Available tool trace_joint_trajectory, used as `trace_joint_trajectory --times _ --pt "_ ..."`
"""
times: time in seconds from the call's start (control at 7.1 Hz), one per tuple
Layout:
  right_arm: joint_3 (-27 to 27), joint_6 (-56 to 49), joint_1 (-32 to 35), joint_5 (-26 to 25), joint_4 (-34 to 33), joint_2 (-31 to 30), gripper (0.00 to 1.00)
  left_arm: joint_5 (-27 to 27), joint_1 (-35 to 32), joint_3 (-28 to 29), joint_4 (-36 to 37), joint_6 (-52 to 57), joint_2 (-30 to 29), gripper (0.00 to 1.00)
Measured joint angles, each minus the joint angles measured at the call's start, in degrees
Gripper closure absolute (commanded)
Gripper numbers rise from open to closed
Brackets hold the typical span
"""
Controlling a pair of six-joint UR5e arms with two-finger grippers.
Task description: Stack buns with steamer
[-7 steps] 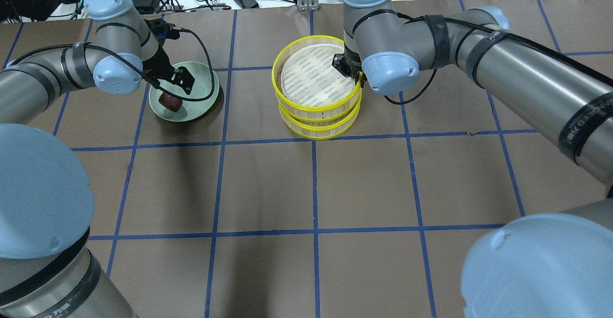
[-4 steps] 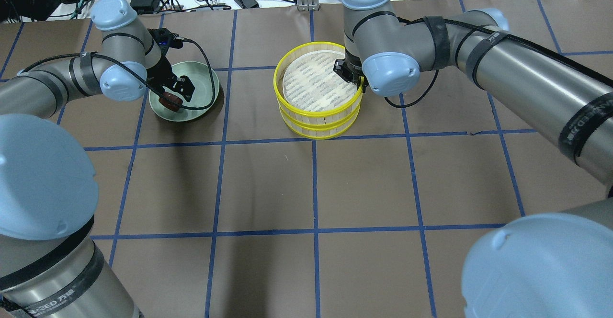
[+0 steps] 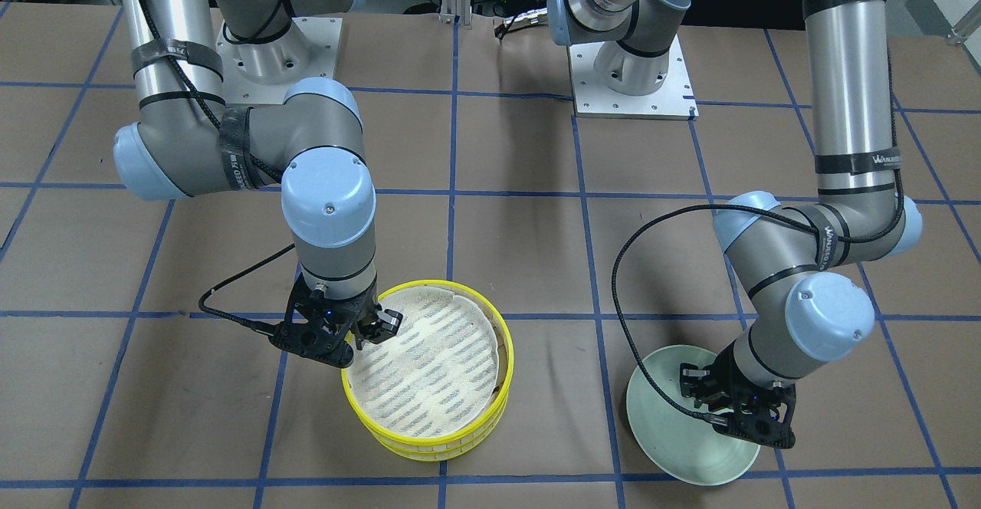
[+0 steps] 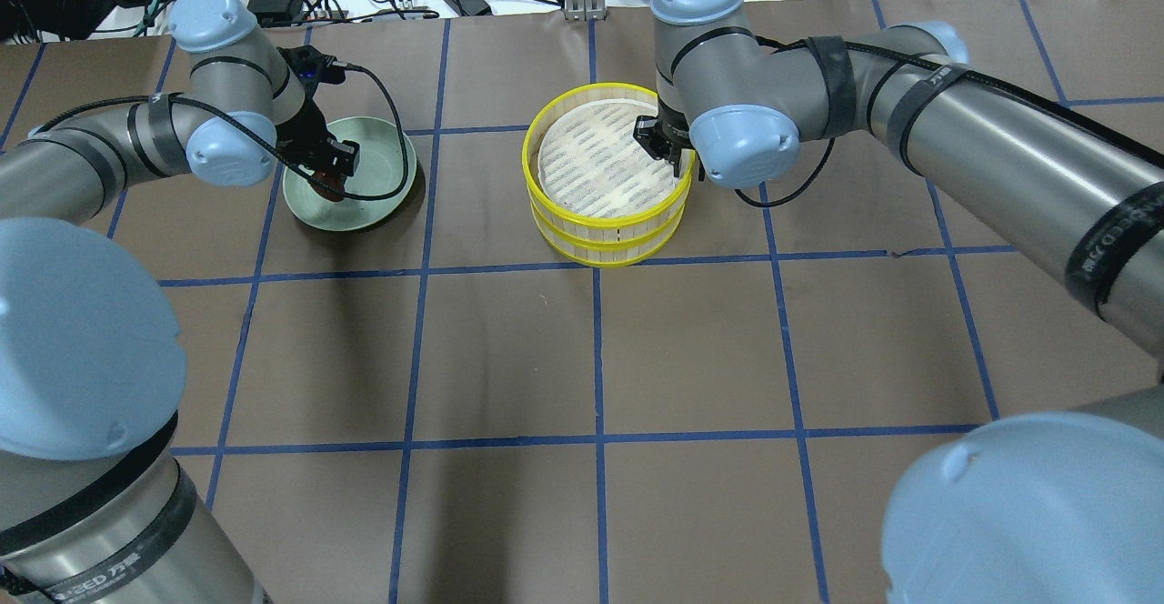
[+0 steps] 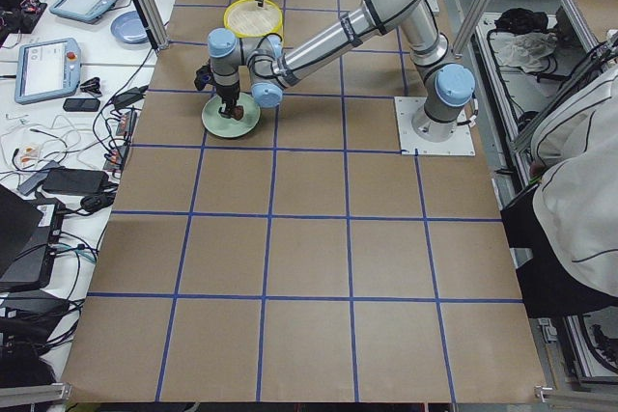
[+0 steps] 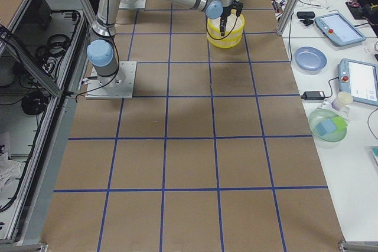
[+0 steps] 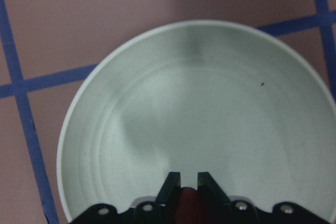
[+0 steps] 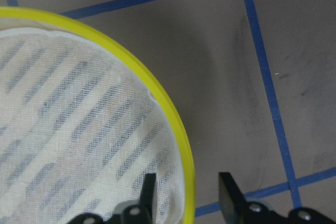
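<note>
Pinching the dark reddish-brown bun point(image 7: 185, 207), the left gripper point(image 7: 184, 178) hides most of it inside the pale green plate point(image 7: 220, 103), near its rim. The right gripper point(image 8: 186, 184) stands spread astride the yellow rim of the stacked steamer point(image 4: 607, 222) on the worktop point(image 4: 509, 349), one finger inside, one outside.

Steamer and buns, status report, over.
Left gripper shut on dark bun over green plate. Right gripper open, straddling steamer rim. White bun not in view. Nothing between plate and steamer.
</note>
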Motion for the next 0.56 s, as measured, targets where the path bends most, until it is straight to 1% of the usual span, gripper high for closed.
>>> trace_joint_trajectory --times 0.14,0.28,0.42,0.56 --pt "-0.21 -6.18 -0.88 0.36 1.71 -2.86 0.0 -2.09 -0.64 1.14 -0.8 -5.83 1.85 1.0" --pt "-0.31 -11.41 -2.03 1.65 5.66 -6.9 0.0 -4.36 -2.12 2.08 -1.64 -13.0 3.65 1.0" --pt "-0.36 -16.63 -3.01 3.37 10.68 -12.26 0.0 -7.51 -4.62 2.55 -1.95 -21.56 5.33 1.0" --pt "-0.35 -21.42 -3.6 3.49 15.21 -17.5 0.0 -10.96 -7.58 2.72 -1.83 -30.12 6.62 1.0"
